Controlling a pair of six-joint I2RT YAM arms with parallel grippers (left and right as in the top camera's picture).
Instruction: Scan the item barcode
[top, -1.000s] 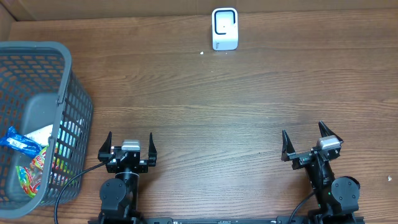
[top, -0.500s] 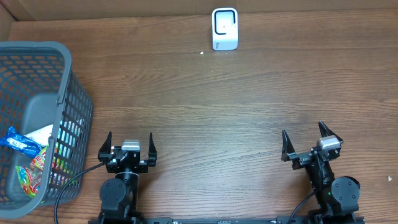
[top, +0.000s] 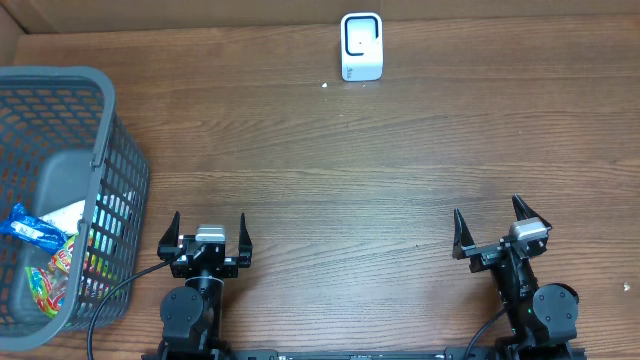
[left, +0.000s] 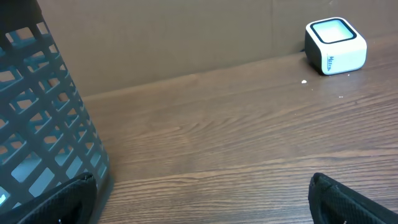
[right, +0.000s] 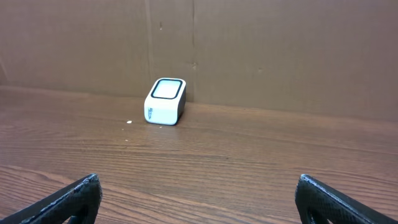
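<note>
A small white barcode scanner (top: 361, 46) with a dark-rimmed window stands at the far edge of the wooden table; it also shows as the scanner (left: 335, 45) and the scanner (right: 165, 101). Packaged items (top: 45, 262), blue and colourful snack packs, lie inside the grey basket (top: 110, 130) at the left. My left gripper (top: 208, 230) rests open near the front edge, just right of the basket. At the front right my right gripper (top: 491, 226) is open as well. Nothing is between either pair of fingers.
The grey mesh basket's wall (left: 43, 124) fills the left of the left wrist view, close to the left finger. A cardboard wall (right: 249, 50) runs along the table's far edge behind the scanner. A small white speck (top: 325, 85) lies near the scanner.
</note>
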